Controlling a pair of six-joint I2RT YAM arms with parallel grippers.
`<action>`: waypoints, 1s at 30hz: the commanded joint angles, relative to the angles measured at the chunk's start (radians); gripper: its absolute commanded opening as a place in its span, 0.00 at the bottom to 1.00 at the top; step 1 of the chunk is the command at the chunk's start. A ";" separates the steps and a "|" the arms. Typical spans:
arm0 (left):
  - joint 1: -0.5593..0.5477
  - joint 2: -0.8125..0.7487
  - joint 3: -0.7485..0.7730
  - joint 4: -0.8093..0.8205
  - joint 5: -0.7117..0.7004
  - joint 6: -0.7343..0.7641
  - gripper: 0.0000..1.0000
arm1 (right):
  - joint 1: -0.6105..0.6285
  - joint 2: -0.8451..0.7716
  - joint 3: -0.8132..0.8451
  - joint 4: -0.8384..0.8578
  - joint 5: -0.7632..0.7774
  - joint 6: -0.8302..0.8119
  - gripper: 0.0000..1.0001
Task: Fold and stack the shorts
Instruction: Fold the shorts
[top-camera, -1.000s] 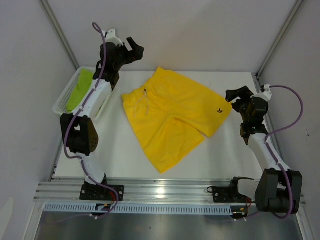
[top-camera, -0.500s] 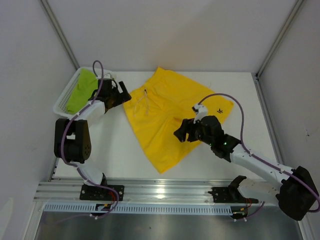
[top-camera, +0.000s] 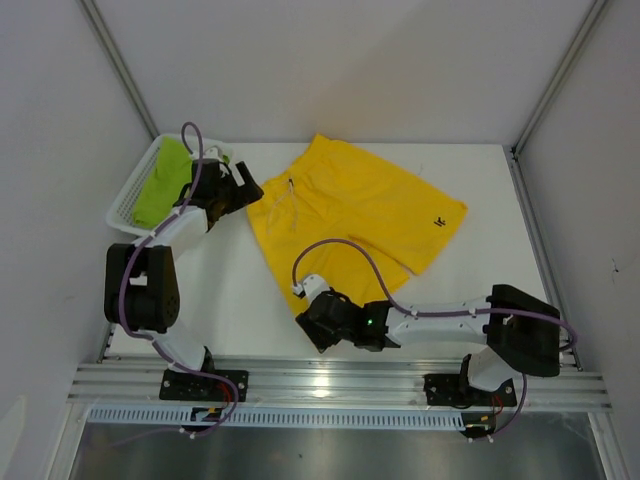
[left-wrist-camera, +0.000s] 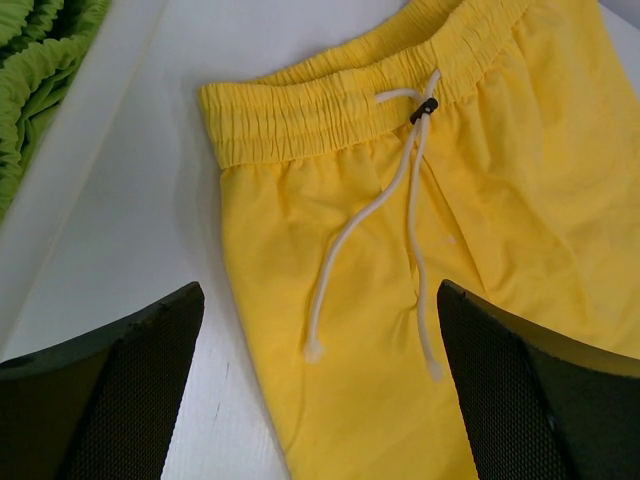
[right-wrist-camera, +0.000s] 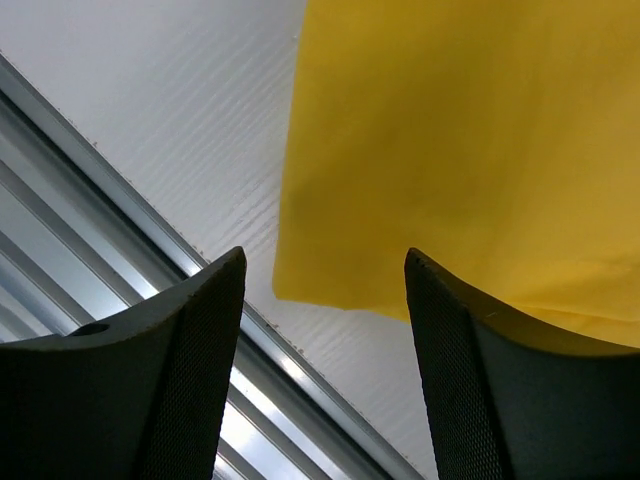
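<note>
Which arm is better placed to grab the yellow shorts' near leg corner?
Right: the right claw hangs open over that corner of the bright yellow cloth shorts; the left claw is up by the waistband.

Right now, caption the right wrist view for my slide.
Open right gripper above a corner of the yellow shorts, near the table edge.

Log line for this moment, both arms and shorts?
left gripper: open, near yellow shorts waistband | right gripper: open, at near hem corner | yellow shorts: spread flat, unfolded | green shorts: in basket
</note>
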 joint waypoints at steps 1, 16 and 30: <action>-0.003 0.020 0.011 0.053 0.027 -0.015 0.99 | 0.042 0.047 0.077 -0.009 0.108 -0.013 0.66; -0.007 0.136 0.054 0.064 0.041 -0.028 0.98 | 0.094 0.201 0.167 -0.086 0.160 -0.039 0.52; -0.023 0.181 0.049 0.118 0.035 -0.051 0.94 | 0.157 0.109 0.106 -0.067 0.196 -0.002 0.00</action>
